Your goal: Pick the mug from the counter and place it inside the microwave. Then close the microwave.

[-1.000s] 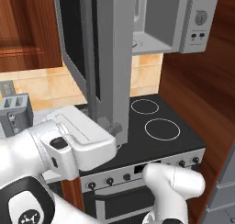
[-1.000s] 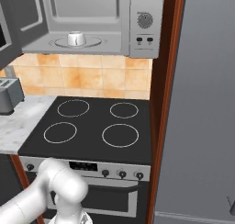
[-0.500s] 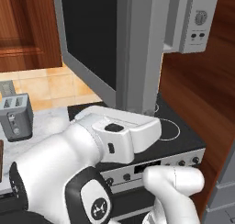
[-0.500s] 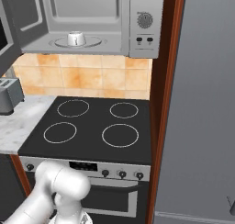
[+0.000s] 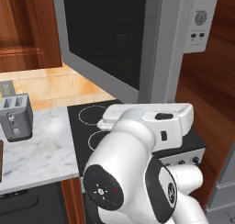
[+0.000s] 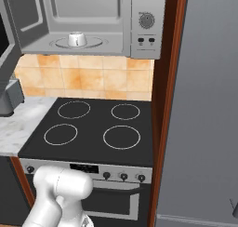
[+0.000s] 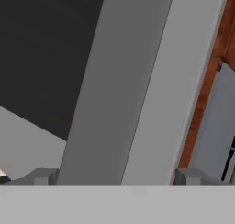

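The small white mug [image 6: 76, 38] stands on the turntable inside the microwave [image 6: 93, 16], whose cavity is open in the right base view. The microwave's door [image 5: 110, 39], dark glass in a grey frame, stands partly swung out over the stovetop; its edge shows at the far left as the door [image 6: 5, 58]. In the hand view my gripper [image 7: 117, 179] is open and sits right against the door's grey frame [image 7: 137, 81], one fingertip [image 7: 43, 177] on each side, gripping nothing. The marbled counter [image 5: 36, 149] lies left of the stove.
A black stovetop [image 6: 97, 128] with four ring burners sits below the microwave, above an oven with knobs [image 6: 116, 193]. A grey toaster [image 5: 16, 117] stands on the counter. A tall brown wood panel [image 6: 165, 128] and a grey wall close the right side. My white arm [image 5: 137, 172] fills the foreground.
The microwave door has swung round toward the cavity, showing more of its glass face. My arm has swept to the right with it. The mug has stayed put.
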Controlling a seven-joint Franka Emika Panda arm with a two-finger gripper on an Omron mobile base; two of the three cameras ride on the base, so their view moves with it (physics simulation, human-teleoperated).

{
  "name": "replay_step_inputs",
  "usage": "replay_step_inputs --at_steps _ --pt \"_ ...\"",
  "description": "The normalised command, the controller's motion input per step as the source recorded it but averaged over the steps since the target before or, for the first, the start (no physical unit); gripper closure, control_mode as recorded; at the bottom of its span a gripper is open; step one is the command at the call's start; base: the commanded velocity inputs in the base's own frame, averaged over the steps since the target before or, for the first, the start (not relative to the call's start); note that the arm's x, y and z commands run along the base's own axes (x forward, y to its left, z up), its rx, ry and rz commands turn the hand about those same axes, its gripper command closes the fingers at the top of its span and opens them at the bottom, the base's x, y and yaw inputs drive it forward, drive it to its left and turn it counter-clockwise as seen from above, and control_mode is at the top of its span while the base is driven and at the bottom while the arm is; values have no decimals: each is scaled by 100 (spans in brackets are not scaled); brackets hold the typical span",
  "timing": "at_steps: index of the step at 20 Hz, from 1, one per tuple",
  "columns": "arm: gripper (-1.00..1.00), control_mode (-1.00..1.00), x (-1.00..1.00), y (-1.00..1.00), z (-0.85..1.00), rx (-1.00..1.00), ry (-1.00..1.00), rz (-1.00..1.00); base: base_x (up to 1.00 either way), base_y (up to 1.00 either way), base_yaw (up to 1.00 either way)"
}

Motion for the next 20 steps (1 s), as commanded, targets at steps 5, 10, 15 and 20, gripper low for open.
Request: replay_step_inputs --at_steps 5,10,15,20 --pt "-100 -100 18 -47 6 0 0 20 0 0 0" --pt "-100 -100 22 -32 3 0 0 14 0 0 0" --pt "-100 -100 15 -35 0 0 0 8 0 0 0" --pt "-100 -100 21 -29 0 0 0 6 0 0 0"
